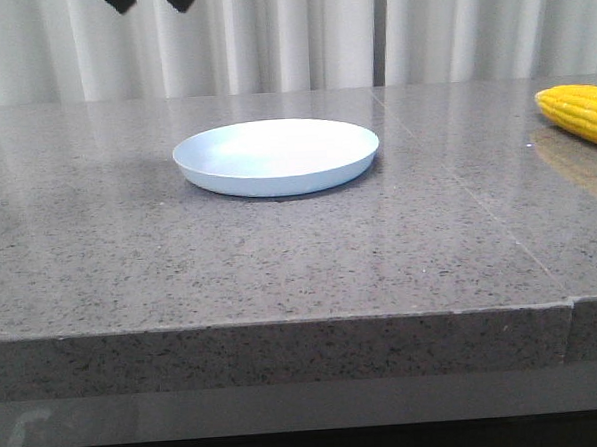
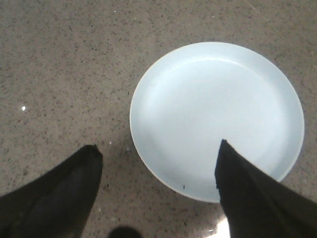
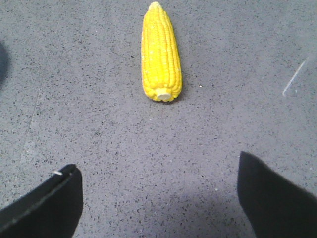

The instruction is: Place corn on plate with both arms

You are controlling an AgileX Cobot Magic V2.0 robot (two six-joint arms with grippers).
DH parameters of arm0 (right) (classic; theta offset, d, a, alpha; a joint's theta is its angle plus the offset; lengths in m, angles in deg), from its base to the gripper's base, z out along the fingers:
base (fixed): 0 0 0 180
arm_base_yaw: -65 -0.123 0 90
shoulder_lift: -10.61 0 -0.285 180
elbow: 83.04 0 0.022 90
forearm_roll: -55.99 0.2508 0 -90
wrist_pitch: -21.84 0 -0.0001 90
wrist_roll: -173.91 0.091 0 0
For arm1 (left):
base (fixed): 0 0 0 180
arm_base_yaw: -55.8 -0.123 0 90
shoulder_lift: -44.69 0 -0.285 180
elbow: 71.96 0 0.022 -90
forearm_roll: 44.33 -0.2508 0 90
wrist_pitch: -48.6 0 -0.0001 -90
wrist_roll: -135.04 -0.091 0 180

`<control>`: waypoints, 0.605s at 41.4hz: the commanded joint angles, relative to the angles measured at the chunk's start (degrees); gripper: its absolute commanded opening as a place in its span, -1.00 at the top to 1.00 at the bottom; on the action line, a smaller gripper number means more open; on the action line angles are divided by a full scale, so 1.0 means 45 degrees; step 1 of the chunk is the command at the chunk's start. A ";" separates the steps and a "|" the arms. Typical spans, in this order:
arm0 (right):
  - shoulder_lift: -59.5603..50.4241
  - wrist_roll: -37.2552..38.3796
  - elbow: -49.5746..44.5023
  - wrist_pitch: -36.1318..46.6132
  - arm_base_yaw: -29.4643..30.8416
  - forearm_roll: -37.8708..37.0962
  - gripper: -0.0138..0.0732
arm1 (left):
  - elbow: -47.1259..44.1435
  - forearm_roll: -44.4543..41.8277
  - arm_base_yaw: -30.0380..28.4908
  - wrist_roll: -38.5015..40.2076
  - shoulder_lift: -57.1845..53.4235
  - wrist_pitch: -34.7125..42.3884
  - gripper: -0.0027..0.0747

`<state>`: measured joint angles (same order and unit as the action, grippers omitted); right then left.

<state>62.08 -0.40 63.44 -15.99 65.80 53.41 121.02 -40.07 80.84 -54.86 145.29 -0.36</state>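
The pale blue plate [image 1: 276, 157] sits empty on the grey stone table, mid-left. The yellow corn [image 1: 580, 114] lies at the far right edge of the front view, cut off by the frame. My left gripper [image 1: 151, 0] hangs high above the table's back left, open and empty; its wrist view shows the plate [image 2: 218, 119] under its spread fingers [image 2: 64, 193]. My right gripper [image 3: 157, 163] is open and empty above bare table; the corn [image 3: 160, 52] lies ahead of it, pale stub end toward the fingers. The right gripper is out of the front view.
The grey speckled stone table [image 1: 180, 260] has a front edge close to the camera and a seam running toward the right front corner. White curtains [image 1: 289, 34] hang behind it.
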 commanded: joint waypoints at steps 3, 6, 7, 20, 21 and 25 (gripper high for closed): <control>0.0014 -0.0116 0.0426 0.0926 -0.0034 -0.0208 -0.82 | -0.1591 -0.1634 0.0979 0.1414 -0.2571 0.0870 -0.29; 0.0014 -0.0116 0.0426 0.0926 -0.0034 -0.0208 -0.82 | -0.2680 -0.1752 0.1189 0.1638 -0.3668 0.1100 -0.29; 0.0014 -0.0116 0.0426 0.0926 -0.0034 -0.0208 -0.82 | -0.2997 -0.1752 0.1188 0.1638 -0.3992 0.1160 -0.29; 0.0014 -0.0116 0.0426 0.0899 -0.0034 -0.0208 -0.82 | -0.6615 -0.1725 0.1188 0.2397 -0.8163 0.1664 -0.29; 0.0014 -0.0116 0.0426 0.0860 -0.0034 -0.0208 -0.82 | -0.6758 -0.1725 0.1188 0.2397 -0.8358 0.1662 -0.29; 0.0014 -0.0116 0.0426 0.0796 -0.0034 -0.0208 -0.82 | -0.7258 -0.1696 0.1188 0.2397 -0.9137 0.1662 -0.29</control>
<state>62.08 -0.40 63.44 -15.99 65.80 53.41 88.46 -47.64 85.72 -44.96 107.34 2.70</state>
